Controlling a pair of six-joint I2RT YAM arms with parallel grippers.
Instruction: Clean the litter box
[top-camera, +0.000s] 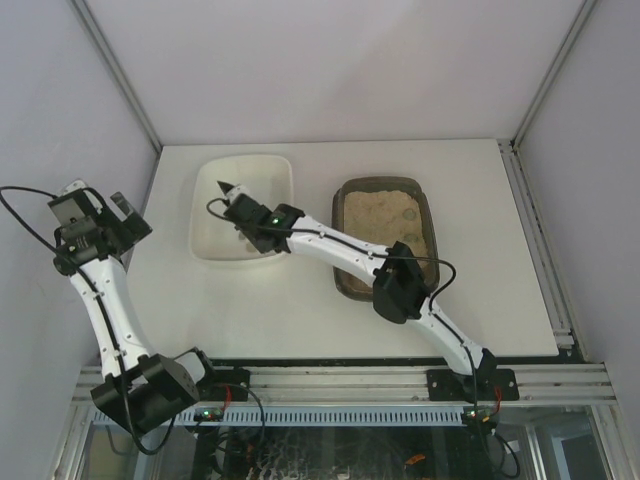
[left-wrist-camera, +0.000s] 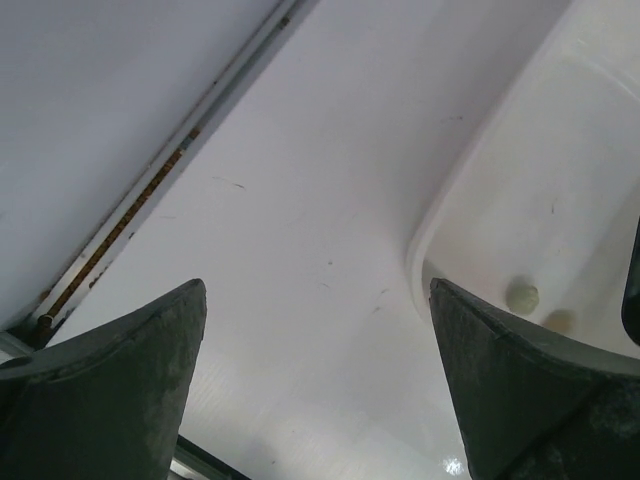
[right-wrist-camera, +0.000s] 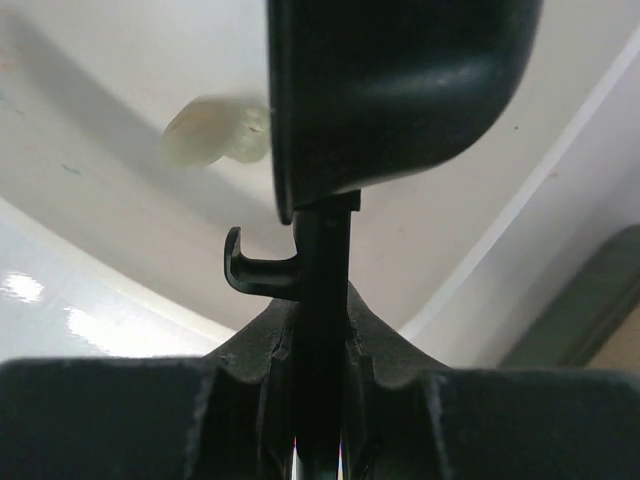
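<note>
1. While the right hand is clamping shut on the thin handle of the black scoop, it is hovering over the white tub, upper left of centre in the overhead view. Pale clumps are lying on the tub floor beside the scoop bowl. I cannot tell whether the scoop is touching the tub.
2. The litter box is sitting right of centre in the overhead view, beside the tub but apart from it. Rounded lumps are showing in its beige litter, so the job is looking unfinished.
3. The left hand is gaping wide and gripping nothing, hanging over the bare tabletop just off the tub's left rim.
4. Risk: the right arm is reaching across the near right corner and left side of the litter box. A low swing toward the box could be clipping that rim and shoving or tipping it, spilling litter.
5. Risk: only the handle's end is being pinched. Digging into the sand could be twisting the scoop in the grip and dropping a clump between the two containers.
6. Risk: nothing is bracing either container, so a push from the scoop could be sliding it.
7. Risk: the small hook on the handle could be snagging a rim.
</note>
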